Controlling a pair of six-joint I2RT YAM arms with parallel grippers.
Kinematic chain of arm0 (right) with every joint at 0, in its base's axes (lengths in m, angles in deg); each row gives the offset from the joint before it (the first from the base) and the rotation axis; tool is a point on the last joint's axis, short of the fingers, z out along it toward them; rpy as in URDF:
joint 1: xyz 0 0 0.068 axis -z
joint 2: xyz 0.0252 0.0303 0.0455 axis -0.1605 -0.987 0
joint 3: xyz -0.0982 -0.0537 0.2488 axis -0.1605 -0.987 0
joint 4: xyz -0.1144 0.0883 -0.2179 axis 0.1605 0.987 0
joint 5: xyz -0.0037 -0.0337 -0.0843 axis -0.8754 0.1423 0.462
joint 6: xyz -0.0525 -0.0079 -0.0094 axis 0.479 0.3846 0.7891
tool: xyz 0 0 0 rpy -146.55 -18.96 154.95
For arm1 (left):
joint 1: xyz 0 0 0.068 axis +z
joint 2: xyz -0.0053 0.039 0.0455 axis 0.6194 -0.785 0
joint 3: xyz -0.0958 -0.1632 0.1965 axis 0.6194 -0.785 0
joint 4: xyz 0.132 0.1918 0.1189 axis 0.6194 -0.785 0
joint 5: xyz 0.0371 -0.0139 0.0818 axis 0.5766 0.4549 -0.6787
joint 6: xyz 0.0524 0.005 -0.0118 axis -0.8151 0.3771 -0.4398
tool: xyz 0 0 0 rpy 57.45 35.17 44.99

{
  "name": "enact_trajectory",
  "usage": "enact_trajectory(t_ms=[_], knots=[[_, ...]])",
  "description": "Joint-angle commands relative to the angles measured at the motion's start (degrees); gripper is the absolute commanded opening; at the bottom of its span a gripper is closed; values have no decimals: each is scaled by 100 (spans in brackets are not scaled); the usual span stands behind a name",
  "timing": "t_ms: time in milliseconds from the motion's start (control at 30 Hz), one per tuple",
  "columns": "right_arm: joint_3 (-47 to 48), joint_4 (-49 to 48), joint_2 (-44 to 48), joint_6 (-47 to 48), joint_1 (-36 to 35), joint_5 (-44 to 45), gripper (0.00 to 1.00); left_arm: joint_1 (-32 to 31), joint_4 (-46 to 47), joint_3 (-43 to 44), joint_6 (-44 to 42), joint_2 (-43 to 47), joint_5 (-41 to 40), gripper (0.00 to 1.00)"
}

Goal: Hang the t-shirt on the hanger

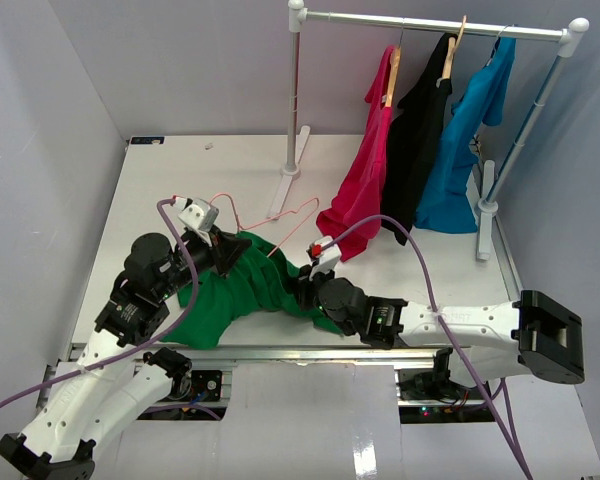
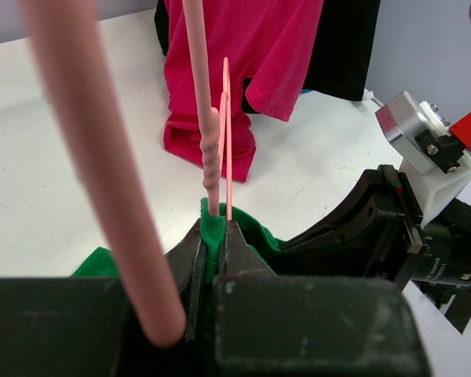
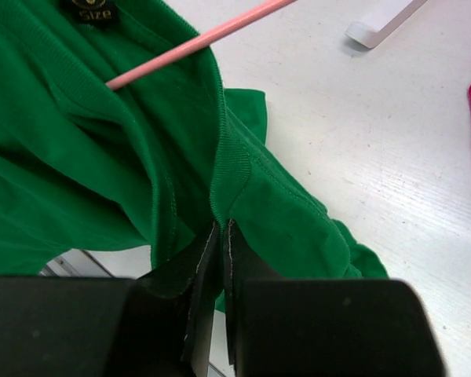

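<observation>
The bright green t-shirt [image 1: 242, 292] lies bunched at the table's near edge between both arms. The pale pink wire hanger [image 1: 293, 209] lies behind it, its lower end tucked into the collar. My left gripper [image 1: 244, 247] is shut on the collar's ribbing [image 2: 212, 236], and the hanger's twisted neck [image 2: 212, 157] rises right at the fingertips. My right gripper [image 1: 299, 284] is shut on the collar's other side [image 3: 229, 177]. In the right wrist view one hanger wire [image 3: 196, 43] runs into the neck opening by the size label [image 3: 96, 11].
A clothes rack [image 1: 430, 22] stands at the back right with a magenta shirt [image 1: 365, 175], a black shirt [image 1: 420, 130] and a turquoise shirt [image 1: 462, 150]. Its feet [image 1: 292, 165] rest on the white table [image 1: 170, 170]. The magenta shirt's hem drapes onto the table close to my right gripper.
</observation>
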Motion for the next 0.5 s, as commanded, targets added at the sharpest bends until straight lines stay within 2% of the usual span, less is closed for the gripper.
enact_trajectory(t_ms=[0,167,367,467], knots=[[-78,-239,369,30,12,528,8,3,-14,390,5,45,571,0],[-25,738,1458,122,354,1133,8,3,-603,832,-477,120,1276,0],[-271,1536,2949,190,1129,834,8,3,-1049,1057,-1005,463,1542,0],[-130,1970,3335,220,1398,780,8,3,-1137,1175,-1234,454,1823,0]])
